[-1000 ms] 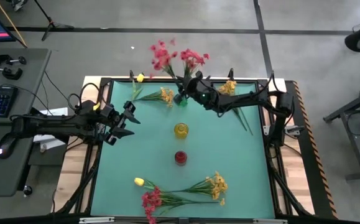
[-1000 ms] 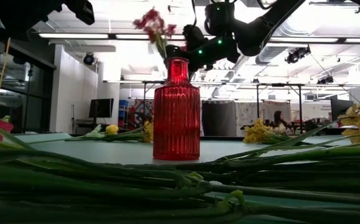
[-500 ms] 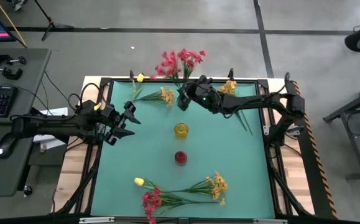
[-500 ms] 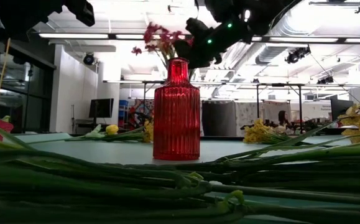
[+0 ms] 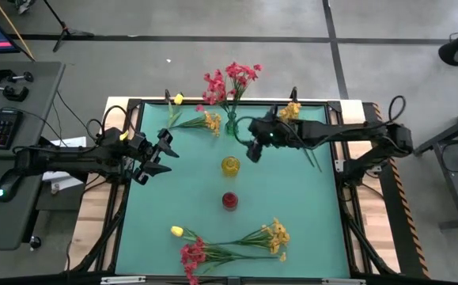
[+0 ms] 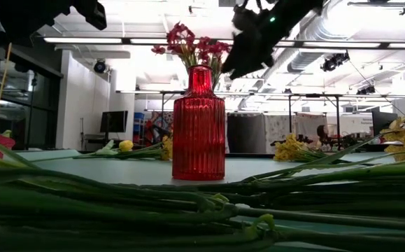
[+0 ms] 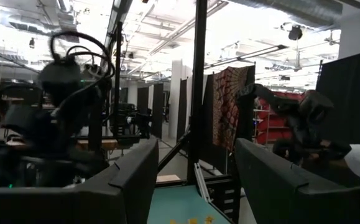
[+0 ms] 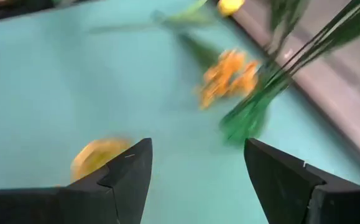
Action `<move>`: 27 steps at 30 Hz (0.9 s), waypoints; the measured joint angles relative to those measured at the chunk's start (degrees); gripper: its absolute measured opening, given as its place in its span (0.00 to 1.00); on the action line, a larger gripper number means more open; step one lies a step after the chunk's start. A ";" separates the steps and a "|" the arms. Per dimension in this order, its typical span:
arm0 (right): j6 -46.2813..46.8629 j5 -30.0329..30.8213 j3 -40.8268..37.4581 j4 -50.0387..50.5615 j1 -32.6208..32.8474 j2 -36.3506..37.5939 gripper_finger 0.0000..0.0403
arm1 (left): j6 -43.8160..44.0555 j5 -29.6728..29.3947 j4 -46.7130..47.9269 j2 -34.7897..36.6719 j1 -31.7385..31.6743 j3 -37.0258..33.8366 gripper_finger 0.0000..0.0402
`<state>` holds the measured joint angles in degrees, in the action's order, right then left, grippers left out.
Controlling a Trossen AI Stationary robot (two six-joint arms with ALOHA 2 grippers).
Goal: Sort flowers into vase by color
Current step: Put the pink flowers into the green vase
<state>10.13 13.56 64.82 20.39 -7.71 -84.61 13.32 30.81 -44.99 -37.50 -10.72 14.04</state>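
Right hand (image 5: pixel 251 148) released, empty, fingers apart, hovering just beside the green vase (image 5: pixel 232 125) near the far edge of the worktop (image 5: pixel 308 214). Pink-red flowers (image 5: pixel 230 81) stand upright in that green vase. Yellow vase (image 5: pixel 230 165) and red vase (image 5: pixel 229 200) in a row toward the near edge, both without flowers. Left hand (image 5: pixel 159 155) released, empty, waiting over the worktop's left side. More flowers (image 5: pixel 230 244) lie at the near edge.
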 joint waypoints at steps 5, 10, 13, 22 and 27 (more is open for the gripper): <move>8.42 -10.66 0.00 7.01 4.66 1.26 0.61 | 0.02 -0.04 0.00 0.02 -0.01 0.00 0.50; 15.60 -18.14 0.00 4.25 12.47 -1.04 0.61 | 0.02 -0.22 -0.02 0.00 0.00 0.00 0.50; 19.30 -18.29 0.00 -1.32 18.14 -4.28 0.61 | 0.00 -0.20 -0.01 0.00 -0.01 0.00 0.50; 31.33 -21.10 0.00 -20.08 32.76 -18.46 0.61 | 0.01 -0.20 0.13 0.02 0.00 0.00 0.50; 39.70 -23.93 1.42 -27.33 37.68 -25.56 0.61 | 0.00 -0.20 0.17 0.00 -0.02 0.00 0.50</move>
<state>49.83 -10.37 66.24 -6.94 29.97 -110.17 13.32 30.61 -44.82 -37.50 -10.74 14.04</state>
